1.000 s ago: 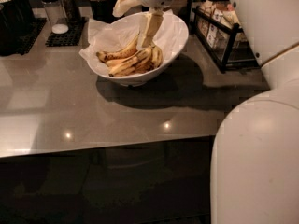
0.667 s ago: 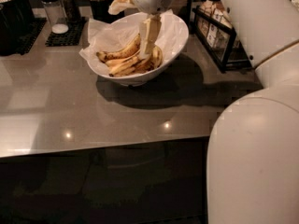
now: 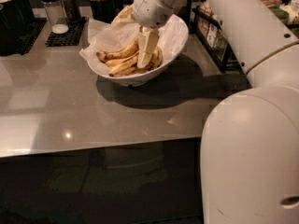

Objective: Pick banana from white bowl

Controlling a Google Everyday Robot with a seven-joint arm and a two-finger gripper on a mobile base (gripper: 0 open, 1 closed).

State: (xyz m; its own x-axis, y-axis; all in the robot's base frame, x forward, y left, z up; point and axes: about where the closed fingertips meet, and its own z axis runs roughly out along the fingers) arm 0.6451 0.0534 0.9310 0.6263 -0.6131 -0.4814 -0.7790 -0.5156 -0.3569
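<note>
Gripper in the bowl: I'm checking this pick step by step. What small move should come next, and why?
Probably a small descent to seat the grasp before any lift. The gripper reaches down into the white bowl, its tip at the right end of the banana and among the other bananas, and none is raised off the pile yet.

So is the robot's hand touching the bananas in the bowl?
Cannot tell. In the camera view the hand reaches into the white bowl and overlaps the bananas, but neither contact nor gap shows plainly.

White rounded arm (image 3: 252,27), dark screws (image 3: 287,35) — cream jaws in bowl (image 3: 176,54).
</note>
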